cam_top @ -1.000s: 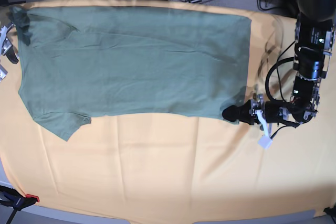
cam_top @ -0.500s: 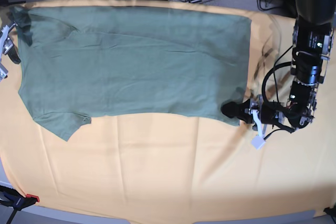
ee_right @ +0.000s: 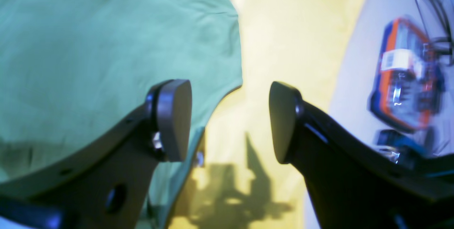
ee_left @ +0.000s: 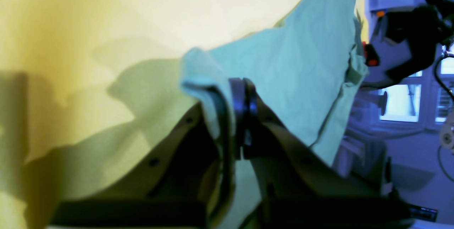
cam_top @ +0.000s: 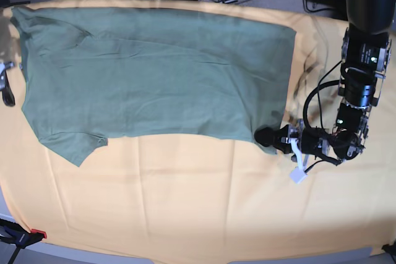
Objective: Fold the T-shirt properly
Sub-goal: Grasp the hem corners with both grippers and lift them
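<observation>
T-shirt (cam_top: pixel 154 72) lies flat on yellow cloth (cam_top: pixel 198 202); left gripper (ee_left: pixel 239 115) clamps its hem corner (approx 4 o'clock), right gripper (ee_right: pixel 230 119) spread wide w/ nothing between.

Work surface draped edge to edge in yellow-orange cloth (cam_top: pixel 198 202). Spread flat across its far half, sage-green T-shirt (cam_top: pixel 154 72), one sleeve pointing toward near-left. Bare cloth along the near side.

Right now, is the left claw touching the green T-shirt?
Touching. In the left wrist view the left claw is shut on a corner of the T-shirt, with the green cloth pinched between its fingers.
</observation>
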Controlling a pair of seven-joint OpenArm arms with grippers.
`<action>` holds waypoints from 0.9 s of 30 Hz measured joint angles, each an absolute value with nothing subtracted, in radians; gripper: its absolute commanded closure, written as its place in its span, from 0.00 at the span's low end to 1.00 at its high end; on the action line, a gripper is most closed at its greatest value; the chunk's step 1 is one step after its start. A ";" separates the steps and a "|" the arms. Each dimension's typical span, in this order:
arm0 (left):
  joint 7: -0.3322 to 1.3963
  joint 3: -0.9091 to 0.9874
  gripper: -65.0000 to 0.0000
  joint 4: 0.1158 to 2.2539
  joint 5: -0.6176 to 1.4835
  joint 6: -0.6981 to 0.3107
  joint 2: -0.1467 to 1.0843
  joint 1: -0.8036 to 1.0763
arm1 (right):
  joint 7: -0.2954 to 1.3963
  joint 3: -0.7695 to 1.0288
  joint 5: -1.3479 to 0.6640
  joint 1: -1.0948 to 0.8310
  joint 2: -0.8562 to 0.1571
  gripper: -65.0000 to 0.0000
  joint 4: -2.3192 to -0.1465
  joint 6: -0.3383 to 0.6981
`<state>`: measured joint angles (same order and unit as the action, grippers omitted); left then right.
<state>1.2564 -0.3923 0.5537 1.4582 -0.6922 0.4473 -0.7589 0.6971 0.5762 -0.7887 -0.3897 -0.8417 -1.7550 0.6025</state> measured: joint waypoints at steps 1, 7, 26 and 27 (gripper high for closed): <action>1.253 -0.392 1.00 0.553 1.459 -0.692 0.448 -0.759 | 0.698 0.546 -0.803 -0.342 -0.839 0.42 -1.710 0.603; 1.243 -0.392 1.00 0.554 1.459 -0.692 0.447 -0.760 | 0.705 0.316 -0.820 -0.064 -0.800 0.42 -1.441 0.630; 1.238 -0.392 1.00 0.554 1.451 -0.690 0.448 -0.760 | 0.664 0.236 -0.706 0.451 -0.605 0.42 -0.704 0.564; 1.238 -0.392 1.00 0.554 1.452 -0.690 0.448 -0.759 | 0.665 0.236 -0.696 0.453 -0.606 0.42 -0.705 0.551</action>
<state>1.2377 -0.3923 0.5541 1.4517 -0.6899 0.4480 -0.7593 0.6651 0.2356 -0.6956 0.4526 -0.6056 -0.7048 0.5510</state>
